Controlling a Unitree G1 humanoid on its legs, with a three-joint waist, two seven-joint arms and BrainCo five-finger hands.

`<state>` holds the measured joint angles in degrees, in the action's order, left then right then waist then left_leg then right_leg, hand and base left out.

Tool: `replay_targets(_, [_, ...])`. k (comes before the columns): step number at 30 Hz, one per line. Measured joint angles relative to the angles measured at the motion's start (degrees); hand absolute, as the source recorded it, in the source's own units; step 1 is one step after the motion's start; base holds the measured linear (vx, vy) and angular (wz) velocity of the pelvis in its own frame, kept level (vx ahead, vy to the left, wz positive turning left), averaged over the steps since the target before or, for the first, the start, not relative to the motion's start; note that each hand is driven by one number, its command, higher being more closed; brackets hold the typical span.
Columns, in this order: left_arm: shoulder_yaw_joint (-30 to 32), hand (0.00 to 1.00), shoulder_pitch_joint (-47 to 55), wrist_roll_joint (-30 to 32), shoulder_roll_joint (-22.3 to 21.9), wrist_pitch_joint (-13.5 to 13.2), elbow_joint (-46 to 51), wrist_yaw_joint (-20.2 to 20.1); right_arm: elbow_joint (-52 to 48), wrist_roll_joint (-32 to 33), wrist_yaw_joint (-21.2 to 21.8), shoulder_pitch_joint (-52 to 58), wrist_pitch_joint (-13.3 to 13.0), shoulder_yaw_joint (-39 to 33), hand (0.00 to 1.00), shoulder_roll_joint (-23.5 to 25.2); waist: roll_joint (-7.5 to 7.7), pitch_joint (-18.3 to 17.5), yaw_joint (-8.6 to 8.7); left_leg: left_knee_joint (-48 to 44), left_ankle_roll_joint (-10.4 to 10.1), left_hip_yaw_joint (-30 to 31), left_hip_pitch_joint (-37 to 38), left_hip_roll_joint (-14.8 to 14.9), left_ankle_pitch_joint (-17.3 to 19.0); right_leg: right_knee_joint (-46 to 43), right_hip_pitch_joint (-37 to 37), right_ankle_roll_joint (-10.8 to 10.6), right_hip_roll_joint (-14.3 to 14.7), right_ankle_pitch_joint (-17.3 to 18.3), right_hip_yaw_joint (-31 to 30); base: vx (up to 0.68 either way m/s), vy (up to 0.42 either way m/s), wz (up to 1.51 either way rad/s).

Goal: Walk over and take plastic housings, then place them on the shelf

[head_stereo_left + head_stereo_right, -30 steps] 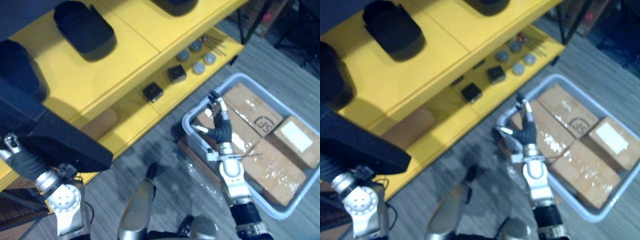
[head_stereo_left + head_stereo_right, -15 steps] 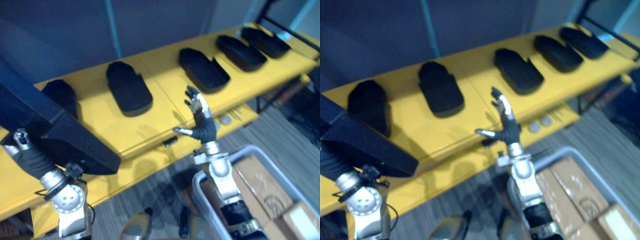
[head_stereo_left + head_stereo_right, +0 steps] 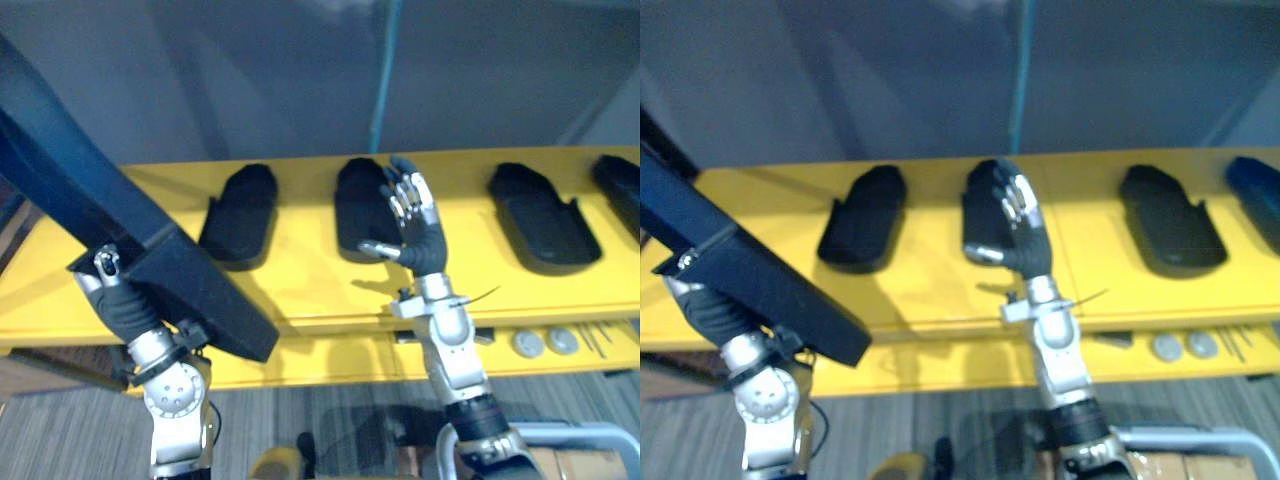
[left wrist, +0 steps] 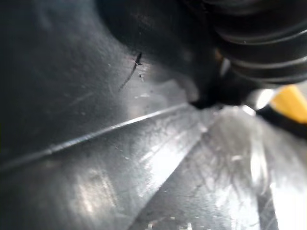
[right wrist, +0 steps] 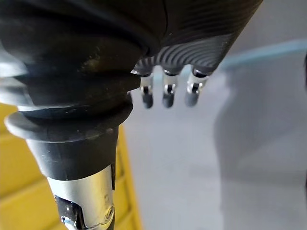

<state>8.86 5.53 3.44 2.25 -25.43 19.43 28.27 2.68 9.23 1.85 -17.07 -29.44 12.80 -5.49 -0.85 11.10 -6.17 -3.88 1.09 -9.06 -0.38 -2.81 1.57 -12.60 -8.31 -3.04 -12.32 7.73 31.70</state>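
**Long dark plastic housing (image 3: 160,262) at left hand (image 3: 124,303)**
Slants from upper left down to yellow shelf's (image 3: 300,290) front edge, partly hiding left fingers, which grip it. Right hand (image 3: 418,232) spread, empty, before black moulded housings (image 3: 238,212) lying front-to-back on shelf.

**Where each camera is looking**

Both head eyes look forward and down at the yellow shelf (image 3: 300,290), so they share its row of dark housings (image 3: 240,210) and the raised right hand (image 3: 415,225). The left wrist cam is jammed right up against a dark shiny surface (image 4: 96,120). The right wrist cam peeks past its own fingers (image 5: 167,96) toward a grey wall (image 5: 216,167).
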Motion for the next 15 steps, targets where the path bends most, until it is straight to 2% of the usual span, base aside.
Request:
replay_targets(4, [-0.06,1.0,1.2,-0.04,0.06,0.98,1.08,-2.46,-0.2,-0.6,-1.41,-1.84,-0.95,3.1,0.0,1.43,0.4,-0.36,0.14,2.77,1.06,0.41,2.44,-1.7,-1.1,1.35,-2.01,-0.43,-0.87,0.27,-0.08,0.01,0.027,0.07])
replay_targets(6, [0.48,1.0,2.35,2.38,0.17,2.04,2.73,-3.39,-1.35,-2.15,-3.01,-1.7,-0.88,3.96,0.0,1.99,1.1,-1.35,0.21,3.5,1.31,0.35,2.44,-1.9,-1.4,2.42,-2.04,-0.44,-0.68,0.26,-0.24,0.0,-0.021,0.0])
replay_targets(8, [2.06,1.0,2.82,4.8,0.47,2.42,2.91,-3.75,-2.39,-3.71,-4.46,-1.26,-0.68,3.92,0.0,1.83,1.18,-1.41,0.49,3.57,1.31,0.2,2.75,-1.87,-1.42,2.62,-2.3,-0.45,-0.6,0.25,-0.42,-0.01,-0.054,-0.06])
replay_targets(13, [9.21,1.0,4.14,11.7,5.86,5.59,3.07,-3.66,-7.35,-7.28,-7.3,6.68,-0.68,-1.26,0.0,-0.69,0.93,-2.51,0.87,4.59,1.2,-2.37,4.35,-1.29,-1.36,4.09,-2.76,-0.51,0.14,0.19,-2.99,-0.01,-0.045,-0.26])
replay_targets(15, [16.22,1.0,4.13,15.32,10.5,9.15,1.18,-2.89,-9.51,-8.0,-8.45,8.32,-0.69,-5.53,0.0,-3.52,0.9,-2.5,1.05,1.02,0.63,-4.23,2.94,-0.04,0.55,4.37,-1.16,-1.19,1.01,-0.24,-7.11,-0.03,-0.027,-0.61])
